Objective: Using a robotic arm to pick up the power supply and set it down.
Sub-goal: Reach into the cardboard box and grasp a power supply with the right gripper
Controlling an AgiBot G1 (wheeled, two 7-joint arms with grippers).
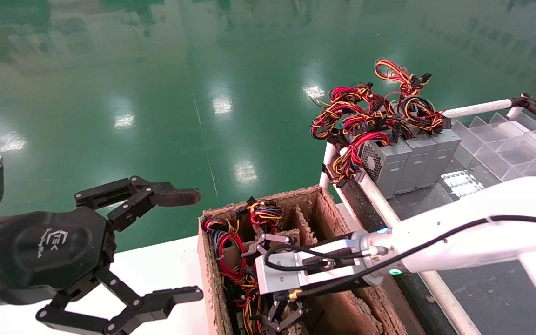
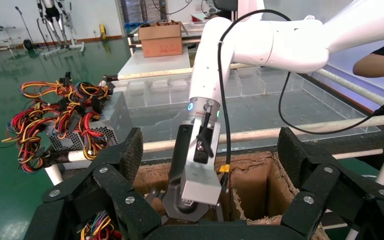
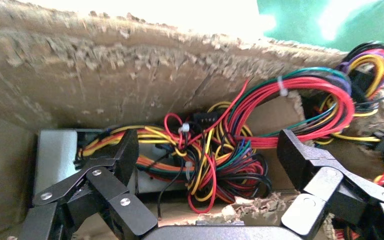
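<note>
1. Robotic arm point(image 1: 458, 228): right gripper point(image 3: 207, 165) lowered into cardboard box point(image 1: 324, 204), lower centre; fingers point(image 3: 105, 170) spread wide, holding nothing.
2. Power supply point(image 3: 55, 155): inside box, beneath wires.
3. Left gripper point(image 1: 156, 246): lower left, fingers wide.

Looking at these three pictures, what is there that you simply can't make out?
- Power supply in the cardboard box: right wrist view, mostly buried under its wires.
- Right gripper: head view, its fingertips sink among wires; contact unclear.
- Left gripper: parked open beside the box; left wrist view cuts its palm off.
- Person: left wrist view, only an arm shows at the edge.
</note>
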